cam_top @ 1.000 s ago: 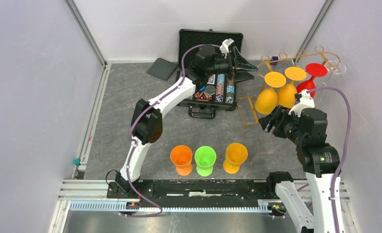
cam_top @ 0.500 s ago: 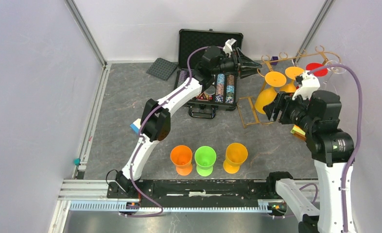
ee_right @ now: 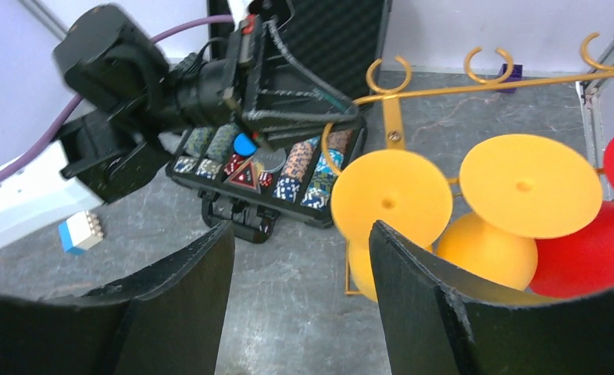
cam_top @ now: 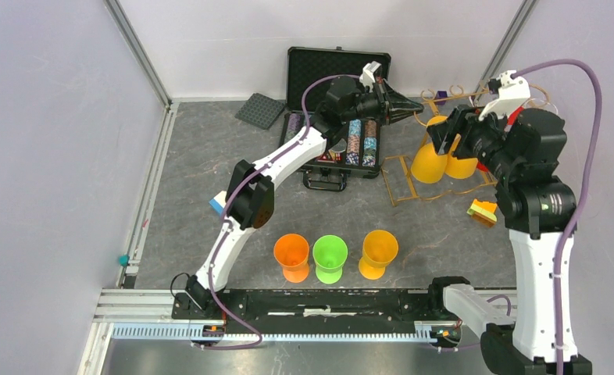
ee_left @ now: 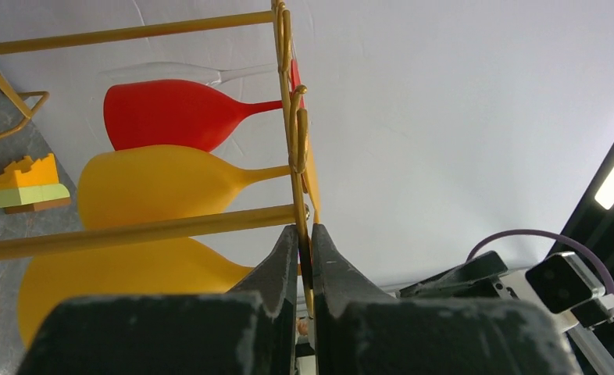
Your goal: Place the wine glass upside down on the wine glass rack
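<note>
Orange glass (cam_top: 292, 256), green glass (cam_top: 329, 258) and yellow glass (cam_top: 379, 253) stand upright, mouths up, at 6 o'clock on the table (cam_top: 210, 156); none is hung yet. Left gripper (ee_left: 304, 242) is clenched on an end wire of the wine glass rack (ee_left: 132, 232) at 1 o'clock. Right gripper (ee_right: 300, 234) hangs released above the hung glasses (ee_right: 522, 183). The yellow glass lies at its 7 o'clock, long axis vertical, so the free right arm appears best placed and inversion is likely required. Legible markings: none.
</note>
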You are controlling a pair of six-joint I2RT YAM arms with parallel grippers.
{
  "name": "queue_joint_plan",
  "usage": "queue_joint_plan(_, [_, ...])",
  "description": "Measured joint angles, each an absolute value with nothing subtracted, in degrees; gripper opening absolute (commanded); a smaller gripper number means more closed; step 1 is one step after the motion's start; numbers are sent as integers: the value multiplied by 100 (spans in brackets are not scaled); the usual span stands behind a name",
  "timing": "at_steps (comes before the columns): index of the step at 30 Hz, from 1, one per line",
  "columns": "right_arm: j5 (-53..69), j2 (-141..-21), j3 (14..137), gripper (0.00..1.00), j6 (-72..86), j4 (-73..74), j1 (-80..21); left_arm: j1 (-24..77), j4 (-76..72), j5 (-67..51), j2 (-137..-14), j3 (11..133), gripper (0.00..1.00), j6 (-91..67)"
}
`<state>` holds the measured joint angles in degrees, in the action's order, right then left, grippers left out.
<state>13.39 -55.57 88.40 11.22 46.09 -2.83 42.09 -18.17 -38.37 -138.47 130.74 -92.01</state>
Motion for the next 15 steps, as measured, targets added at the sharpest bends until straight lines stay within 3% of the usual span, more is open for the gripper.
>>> queue_joint_plan(15, [60,-5988,9048,70,1197,4383,-283,4351,-2311,-2749,-12720,11225,2,-9247])
